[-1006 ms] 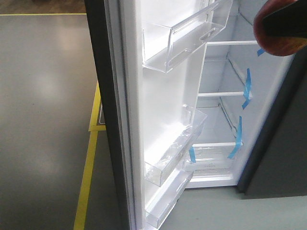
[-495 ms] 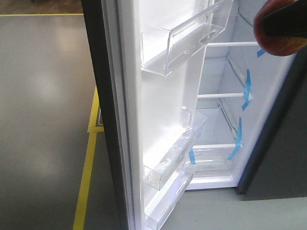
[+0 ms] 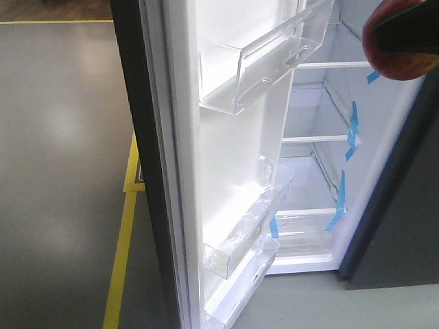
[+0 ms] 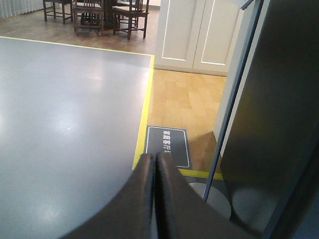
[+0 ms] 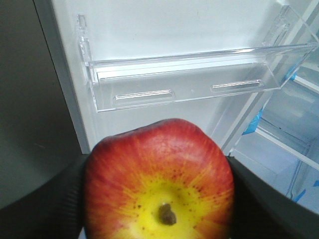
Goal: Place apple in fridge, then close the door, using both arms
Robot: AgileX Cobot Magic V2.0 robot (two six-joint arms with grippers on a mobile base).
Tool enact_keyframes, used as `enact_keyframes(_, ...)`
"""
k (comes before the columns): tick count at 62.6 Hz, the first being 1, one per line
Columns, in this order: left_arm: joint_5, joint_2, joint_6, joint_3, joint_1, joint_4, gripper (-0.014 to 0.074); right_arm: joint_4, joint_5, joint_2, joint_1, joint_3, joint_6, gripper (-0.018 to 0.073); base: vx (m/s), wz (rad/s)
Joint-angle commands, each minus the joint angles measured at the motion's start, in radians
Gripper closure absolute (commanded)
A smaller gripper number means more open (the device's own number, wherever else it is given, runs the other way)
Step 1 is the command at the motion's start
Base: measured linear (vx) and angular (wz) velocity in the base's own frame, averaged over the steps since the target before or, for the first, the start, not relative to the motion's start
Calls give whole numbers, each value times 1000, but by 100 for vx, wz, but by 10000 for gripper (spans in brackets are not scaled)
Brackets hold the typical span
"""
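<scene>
The red and yellow apple (image 5: 159,179) fills the lower right wrist view, stem facing the camera, and my right gripper (image 5: 159,199) is shut on it with a black finger on each side. In the front view the apple (image 3: 381,60) sits at the top right, in front of the fridge (image 3: 312,171), whose white shelves carry blue tape. The door (image 3: 226,171) stands open, its white inner side and clear bins facing me. My left gripper (image 4: 152,160) is shut with nothing in it, low beside the door's dark outer face (image 4: 279,124).
A clear door bin (image 5: 189,82) hangs just above and beyond the apple. A dark grey panel (image 3: 405,205) flanks the fridge on the right. Yellow floor tape (image 3: 122,253), a dark floor sign (image 4: 167,147), chairs (image 4: 99,15) and white cabinet doors (image 4: 199,35) lie left of the door.
In the front view the door's edge and bins have drifted slightly left and the fridge shelves slightly down. The apple keeps its place at the top right.
</scene>
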Motion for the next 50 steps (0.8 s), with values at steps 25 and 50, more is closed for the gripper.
enact_keyframes(25,-69,-15,-7,28,-2,-7,603,28,-64,-13,-3,-32,-2,566,4,-1)
enact_keyframes(50,-69,-15,-7,28,-2,-7,603,28,-64,-13,-3,-32,-2,566,4,-1)
